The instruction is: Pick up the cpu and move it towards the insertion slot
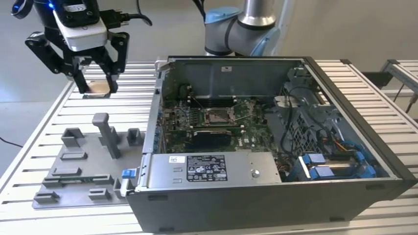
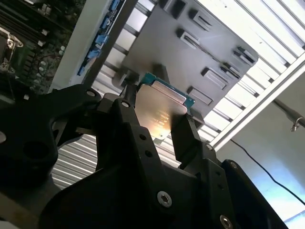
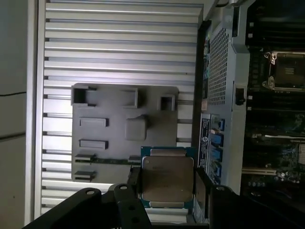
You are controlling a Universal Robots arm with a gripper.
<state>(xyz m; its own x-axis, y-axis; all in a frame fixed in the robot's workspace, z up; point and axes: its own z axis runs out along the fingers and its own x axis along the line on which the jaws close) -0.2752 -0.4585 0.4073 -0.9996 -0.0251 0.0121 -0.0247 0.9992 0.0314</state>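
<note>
There was one table [image 1: 130, 78]. On it stood one computer case [image 1: 261, 196], toward the edge on the exterior view's right, and one grey tray [image 1: 72, 181], by the near corner on the exterior view's left. The case had one socket [image 1: 218, 116]. One arm [image 1: 245, 24] carried one gripper [image 1: 98, 90], closed on one chip [image 3: 167, 183].

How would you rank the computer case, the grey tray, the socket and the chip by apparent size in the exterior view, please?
1. computer case
2. grey tray
3. socket and chip: nearly alike; the chip hangs above the table, partly covered, so I leave them unranked.
</note>
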